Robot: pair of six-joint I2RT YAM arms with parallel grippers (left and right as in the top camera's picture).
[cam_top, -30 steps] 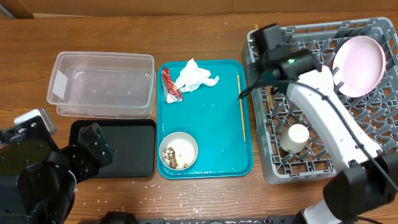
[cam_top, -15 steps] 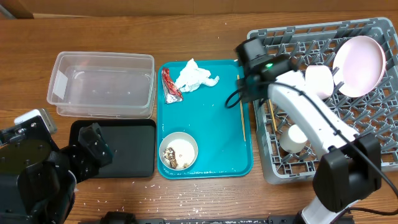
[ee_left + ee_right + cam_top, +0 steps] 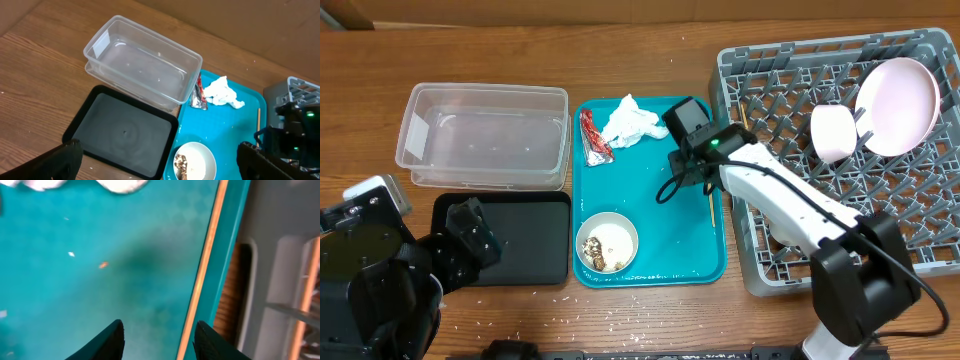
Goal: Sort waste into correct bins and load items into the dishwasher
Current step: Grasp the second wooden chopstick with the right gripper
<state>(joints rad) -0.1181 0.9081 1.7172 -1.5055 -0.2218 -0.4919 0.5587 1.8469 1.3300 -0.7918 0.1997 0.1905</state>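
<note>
My right gripper (image 3: 695, 160) (image 3: 160, 340) is open and empty, low over the right side of the teal tray (image 3: 670, 240), its fingers either side of a wooden chopstick (image 3: 710, 200) (image 3: 202, 275). A second chopstick (image 3: 306, 290) lies in the grey dish rack (image 3: 760, 270). The pink-white plate (image 3: 897, 105) and pink bowl (image 3: 833, 132) stand in the rack. The cream bowl (image 3: 607, 243) (image 3: 194, 160) with food crumbs, the tissue (image 3: 635, 122) and the wrapper (image 3: 594, 137) are on the teal tray. My left gripper (image 3: 470, 245) (image 3: 160, 165) is open and empty above the black tray (image 3: 520, 240).
The clear tub (image 3: 485, 135) (image 3: 142, 62) stands behind the black tray (image 3: 120, 132), left of the teal tray. Small crumbs are scattered on the table along its front edge. The rack fills the right side.
My right arm has swung left out of the rack to over the teal tray's right side, uncovering the pink bowl in the rack. The left arm has not moved.
</note>
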